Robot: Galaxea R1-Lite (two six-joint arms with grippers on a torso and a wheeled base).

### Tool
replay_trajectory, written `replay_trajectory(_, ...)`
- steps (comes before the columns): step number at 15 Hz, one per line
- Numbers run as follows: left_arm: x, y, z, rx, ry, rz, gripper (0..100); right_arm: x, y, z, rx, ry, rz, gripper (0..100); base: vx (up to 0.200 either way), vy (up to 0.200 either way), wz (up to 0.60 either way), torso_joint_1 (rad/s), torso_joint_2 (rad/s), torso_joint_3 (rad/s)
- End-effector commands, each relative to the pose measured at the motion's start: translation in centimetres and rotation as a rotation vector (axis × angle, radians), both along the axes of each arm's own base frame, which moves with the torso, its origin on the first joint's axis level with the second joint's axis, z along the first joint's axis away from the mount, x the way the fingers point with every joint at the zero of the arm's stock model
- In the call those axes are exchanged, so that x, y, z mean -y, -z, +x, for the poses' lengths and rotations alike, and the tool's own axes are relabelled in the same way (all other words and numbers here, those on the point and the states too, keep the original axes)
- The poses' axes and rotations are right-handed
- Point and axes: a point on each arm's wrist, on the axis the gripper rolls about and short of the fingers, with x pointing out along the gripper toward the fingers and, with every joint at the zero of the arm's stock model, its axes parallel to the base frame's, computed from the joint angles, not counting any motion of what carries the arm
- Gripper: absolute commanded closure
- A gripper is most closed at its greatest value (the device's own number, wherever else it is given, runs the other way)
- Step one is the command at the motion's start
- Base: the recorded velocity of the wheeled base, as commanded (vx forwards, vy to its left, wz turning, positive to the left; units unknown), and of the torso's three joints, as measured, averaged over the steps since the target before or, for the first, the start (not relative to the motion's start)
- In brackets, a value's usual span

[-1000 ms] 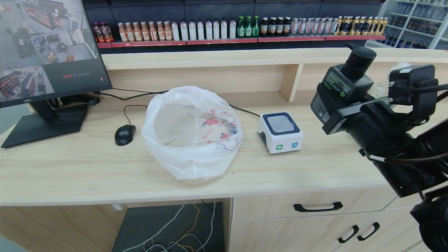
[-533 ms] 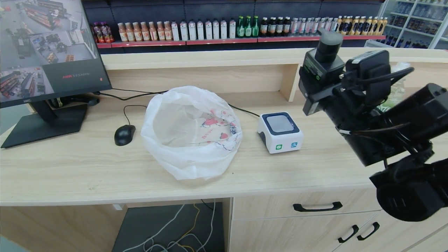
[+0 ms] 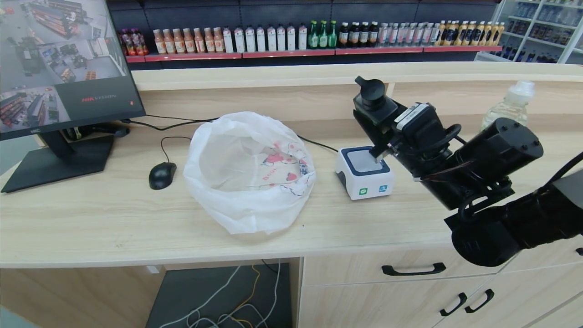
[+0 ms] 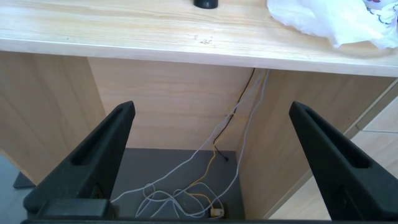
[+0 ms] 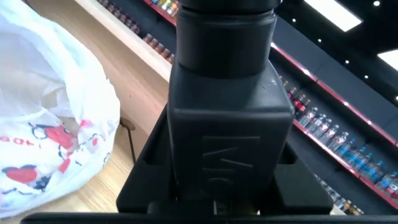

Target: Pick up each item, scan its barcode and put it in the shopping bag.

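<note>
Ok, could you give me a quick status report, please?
Right claw shut on black bottle, at scanner. Left claw open, in front of counter. Shopping bag open, nothing between it and scanner.

Bright, even o/head light; soft shadows; fisheye bend @ head-view edges.

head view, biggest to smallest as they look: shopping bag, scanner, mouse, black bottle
1. shopping bag
2. scanner and black bottle, about alike; the bottle is held nearer the camera and half hidden in the right claw
3. mouse
</note>
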Motion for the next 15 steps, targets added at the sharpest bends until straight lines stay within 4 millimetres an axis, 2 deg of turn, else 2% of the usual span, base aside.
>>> replay_trajectory(1, 0.0, 0.0, 0.0, 0.000, -0.001, 0.000, 0, 0.7, 0.9, 1.1, -0.003, 0.024, -0.030, 100, 0.000, 0.000, 0.00, 0.000, 0.00, 0.000)
replay_trajectory(3, 0.0, 0.0, 0.0, 0.000, -0.001, 0.000, 0, 1.7, 1.4, 1.8, 0.011, 0.026, -0.079, 100, 0.000, 0.000, 0.00, 0.000, 0.00, 0.000)
replay_trajectory(8, 0.0, 0.0, 0.0, 0.000, -0.001, 0.000, 0, 2.7, 2.9, 3.0, 0.007, -0.001, -0.148, 100, 0.000, 0.000, 0.00, 0.000, 0.00, 0.000)
replay_trajectory(10, 0.0, 0.0, 0.0, 0.000, -0.001, 0.000, 0, 2.5, 3.7, 3.3, -0.008, -0.019, -0.165, 100, 0.000, 0.000, 0.00, 0.000, 0.00, 0.000)
replay_trajectory(15, 0.0, 0.0, 0.0, 0.000, -0.001, 0.000, 0, 2.4, 4.4, 3.7, -0.021, -0.019, -0.173, 100, 0.000, 0.000, 0.00, 0.000, 0.00, 0.000)
